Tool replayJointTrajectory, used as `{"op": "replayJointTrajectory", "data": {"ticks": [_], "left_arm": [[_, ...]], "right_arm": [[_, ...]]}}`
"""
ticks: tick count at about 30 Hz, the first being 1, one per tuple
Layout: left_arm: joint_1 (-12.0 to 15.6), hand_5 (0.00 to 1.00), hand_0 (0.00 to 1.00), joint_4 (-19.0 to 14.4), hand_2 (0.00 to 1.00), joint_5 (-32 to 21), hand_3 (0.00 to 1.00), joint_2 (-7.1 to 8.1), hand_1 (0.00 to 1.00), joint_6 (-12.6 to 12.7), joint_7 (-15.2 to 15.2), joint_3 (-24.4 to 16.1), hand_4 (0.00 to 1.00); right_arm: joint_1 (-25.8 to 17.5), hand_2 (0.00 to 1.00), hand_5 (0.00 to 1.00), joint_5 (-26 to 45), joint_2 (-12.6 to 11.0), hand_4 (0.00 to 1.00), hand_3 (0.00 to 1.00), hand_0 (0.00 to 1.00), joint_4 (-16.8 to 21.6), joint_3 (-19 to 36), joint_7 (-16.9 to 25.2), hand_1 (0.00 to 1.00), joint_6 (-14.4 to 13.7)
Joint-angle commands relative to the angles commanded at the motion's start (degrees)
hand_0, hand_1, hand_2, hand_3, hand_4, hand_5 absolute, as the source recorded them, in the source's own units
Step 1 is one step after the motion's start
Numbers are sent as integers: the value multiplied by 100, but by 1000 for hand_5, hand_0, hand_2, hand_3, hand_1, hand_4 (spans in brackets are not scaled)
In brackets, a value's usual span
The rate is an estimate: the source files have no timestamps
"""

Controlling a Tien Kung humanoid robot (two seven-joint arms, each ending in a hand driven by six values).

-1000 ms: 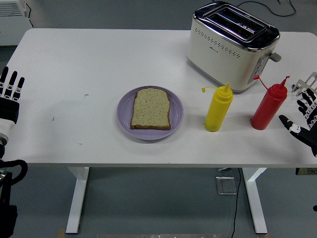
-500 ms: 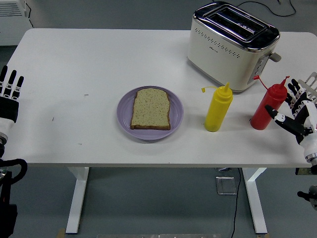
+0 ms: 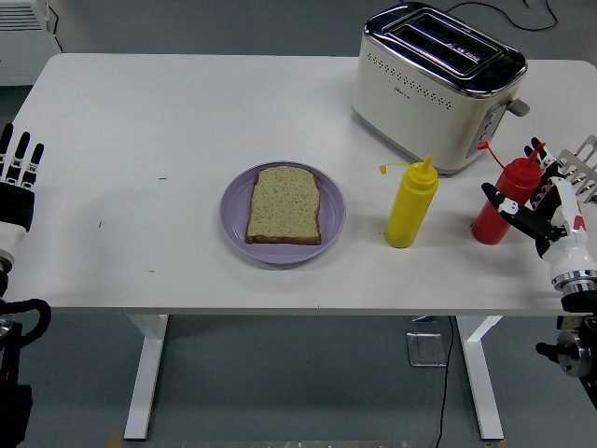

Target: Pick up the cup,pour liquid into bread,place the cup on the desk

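Observation:
A slice of bread (image 3: 284, 205) lies flat on a purple plate (image 3: 233, 219) at the middle of the table. To its right stand a yellow squeeze bottle (image 3: 411, 203) and a red squeeze bottle (image 3: 499, 200), both upright. My right hand (image 3: 534, 205) is at the red bottle's right side, fingers spread around it, thumb in front of the bottle; it does not grip it. My left hand (image 3: 17, 182) is held above the table's left edge, fingers straight and holding nothing. No cup is in view.
A cream and chrome toaster (image 3: 436, 82) stands at the back right, just behind the two bottles. The white table (image 3: 140, 131) runs on to the right of the red bottle.
My right hand has moved left from the view's right edge up to the red bottle, its fingers now beside and around it. The left hand has not moved.

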Motion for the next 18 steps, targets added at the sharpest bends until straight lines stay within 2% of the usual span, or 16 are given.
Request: {"op": "replayJointTrajectory", "data": {"ticks": [3, 4, 9, 10, 15, 16, 18], "left_arm": [[2, 998, 788, -1, 735, 4, 694, -2, 736, -3, 0, -7, 546], [2, 998, 788, -1, 736, 4, 693, -2, 736, -4, 0, -7, 546], [8, 998, 788, -1, 736, 5, 693, -4, 736, -4, -2, -18, 546], [9, 998, 788, -1, 736, 4, 694, -5, 736, -4, -3, -20, 546], [14, 998, 788, 0, 736, 3, 694, -8, 736, -4, -3, -20, 546], [15, 998, 788, 1, 736, 3, 695, -9, 736, -4, -3, -19, 546], [16, 998, 788, 2, 736, 2, 695, -9, 736, -4, -3, -18, 546]], "right_arm": [[142, 925, 184, 77, 21, 923, 976, 918, -104, -111, -10, 870, -32], [157, 841, 187, 84, 24, 920, 934, 879, -116, -123, -11, 828, -35], [303, 841, 187, 264, 65, 920, 934, 879, -247, -287, 14, 828, -182], [321, 706, 181, 291, 74, 915, 857, 799, -268, -305, 10, 723, -201], [389, 706, 181, 468, 88, 915, 857, 799, -368, -410, 32, 723, -405], [415, 465, 153, 523, 84, 882, 555, 589, -397, -436, 65, 469, -450], [454, 465, 153, 560, 77, 882, 555, 589, -427, -465, 98, 469, -523]]}}
